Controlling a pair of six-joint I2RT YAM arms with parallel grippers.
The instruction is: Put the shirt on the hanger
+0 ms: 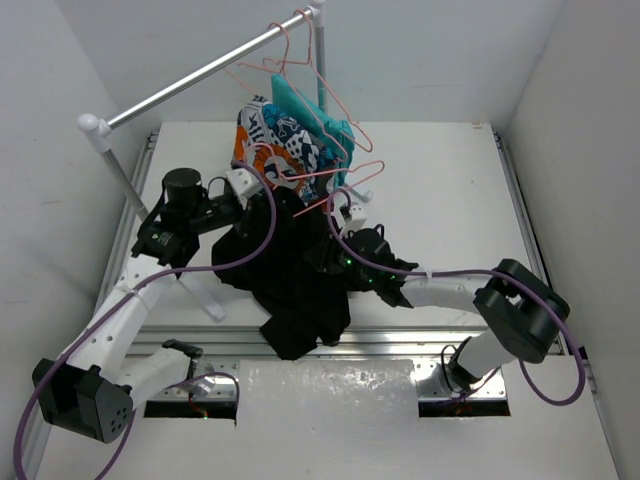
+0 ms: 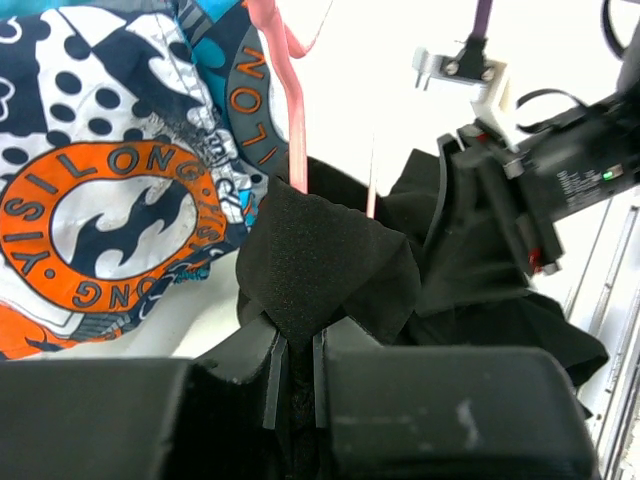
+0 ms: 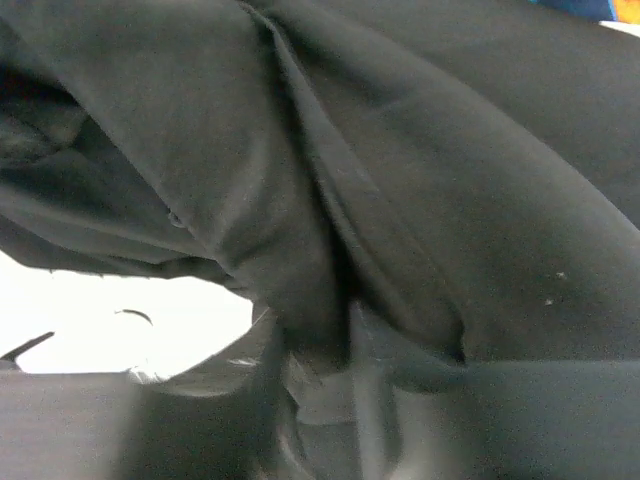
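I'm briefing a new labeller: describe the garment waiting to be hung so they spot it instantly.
Start at the metal rail slanting over the far side of the table; below the clothes hanging from it, a heap sprawls mid-table. That is the shirt: plain black, unlike the orange-blue-white patterned garment and the teal garment above it.

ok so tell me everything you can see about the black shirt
The shirt is plain black, soft matte cloth, crumpled in a heap on the white table, one end trailing toward the near edge. No label or sleeve can be made out. The left gripper pinches a folded peak of it beside the pink hanger, whose wire runs down behind that fold. The right gripper is pushed into its folds with cloth between its jaws; whether it is clamped is unclear. A patterned garment lies alongside.
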